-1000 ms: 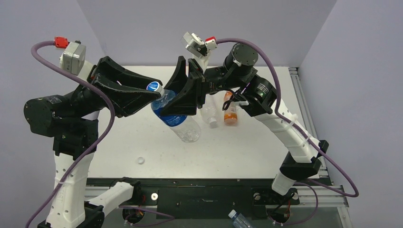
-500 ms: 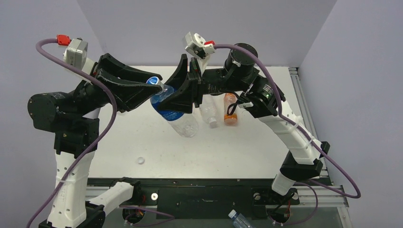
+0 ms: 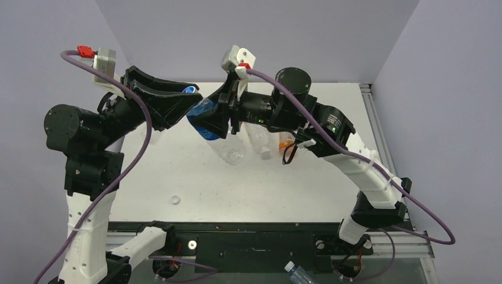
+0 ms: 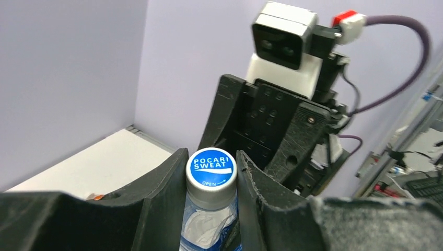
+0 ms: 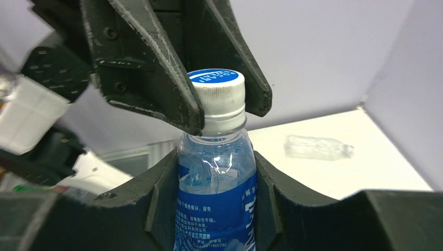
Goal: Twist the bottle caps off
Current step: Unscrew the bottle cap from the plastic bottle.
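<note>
Where the left pincer (image 4: pixel 211 172) ends, its two black fingers (image 4: pixel 162 188) are clenched on the blue cap (image 4: pixel 211 168), one on each side of the ridged rim, and the printed blue top faces the left wrist camera. From the right wrist view the cap shows a blue top over a white ridged skirt. It sits on the neck of the bottle (image 5: pixel 217 209), with the neck ring just beneath it. Lower down, the right pincer (image 5: pixel 215 198) is grasping the bottle round its blue-labelled body, a finger pressed to either flank.

Between them the two arms hold the bottle in the air above the counter (image 3: pixel 207 189), and it touches nothing else. Seen from above, its long axis runs on a slant. The capped end points up and toward the far left, into the left pincer, while the clear base hangs toward the near right, below the right pincer.

Just beside that base a clear bottle (image 3: pixel 258 141) lies on the counter, its white cap (image 3: pixel 265 155) pointing toward the near edge. Right of it, only a sliver of an orange bottle (image 3: pixel 285 142) shows behind the right arm. A loose white cap (image 3: pixel 174 200) lies alone on the near left of the counter, well apart from the bottles. The right wrist view also shows a second clear bottle (image 5: pixel 318 147) lying on its side on the counter, beyond the held one
</note>
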Motion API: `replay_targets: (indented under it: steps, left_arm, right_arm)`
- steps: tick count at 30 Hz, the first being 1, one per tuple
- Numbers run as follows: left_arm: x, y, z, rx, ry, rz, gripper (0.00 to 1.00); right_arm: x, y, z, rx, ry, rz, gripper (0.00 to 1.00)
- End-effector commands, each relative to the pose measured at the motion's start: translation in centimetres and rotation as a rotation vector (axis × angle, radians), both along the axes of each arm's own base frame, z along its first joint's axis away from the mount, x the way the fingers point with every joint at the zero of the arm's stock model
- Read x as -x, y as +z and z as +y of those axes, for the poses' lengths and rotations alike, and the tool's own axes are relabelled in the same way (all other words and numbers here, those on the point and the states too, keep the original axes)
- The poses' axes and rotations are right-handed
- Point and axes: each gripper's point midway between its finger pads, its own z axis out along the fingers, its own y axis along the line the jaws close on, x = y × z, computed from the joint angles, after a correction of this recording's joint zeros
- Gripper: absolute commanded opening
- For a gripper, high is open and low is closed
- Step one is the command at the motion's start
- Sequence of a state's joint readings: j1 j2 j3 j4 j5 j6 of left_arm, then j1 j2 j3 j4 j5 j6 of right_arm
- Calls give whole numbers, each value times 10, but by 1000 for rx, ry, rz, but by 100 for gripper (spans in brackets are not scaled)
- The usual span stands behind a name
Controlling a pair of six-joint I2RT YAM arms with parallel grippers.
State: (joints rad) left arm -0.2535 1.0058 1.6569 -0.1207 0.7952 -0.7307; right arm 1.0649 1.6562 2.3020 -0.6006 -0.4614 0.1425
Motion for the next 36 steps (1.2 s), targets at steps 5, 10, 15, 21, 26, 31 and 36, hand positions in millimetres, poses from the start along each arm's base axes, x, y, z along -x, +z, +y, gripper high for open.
replay_targets:
  steps: [5, 10, 15, 21, 26, 31, 36]
  left_arm:
    - [-13, 7, 38, -26, 332, -49, 0]
    - [-32, 5, 57, -16, 480, -10, 0]
    - [-46, 3, 82, 2, 641, 30, 0]
    - [-29, 4, 61, 8, 492, -4, 76]
    - [16, 22, 35, 54, 246, -88, 97]
    - [58, 30, 10, 68, -59, -78, 97]
    - [85, 35, 1, 36, -232, -117, 96]
  right_arm:
    - [-46, -3, -21, 83, -632, -152, 0]
    - [-25, 1, -19, 149, -823, -294, 0]
    - [-19, 3, -20, 168, -981, -334, 0]
    - [-6, 9, -11, 57, -754, -255, 0]
    - [46, 40, -13, -190, -149, -105, 0]
    - [81, 55, -35, -317, 246, 7, 0]
    - [102, 51, -35, -277, 441, 30, 0]
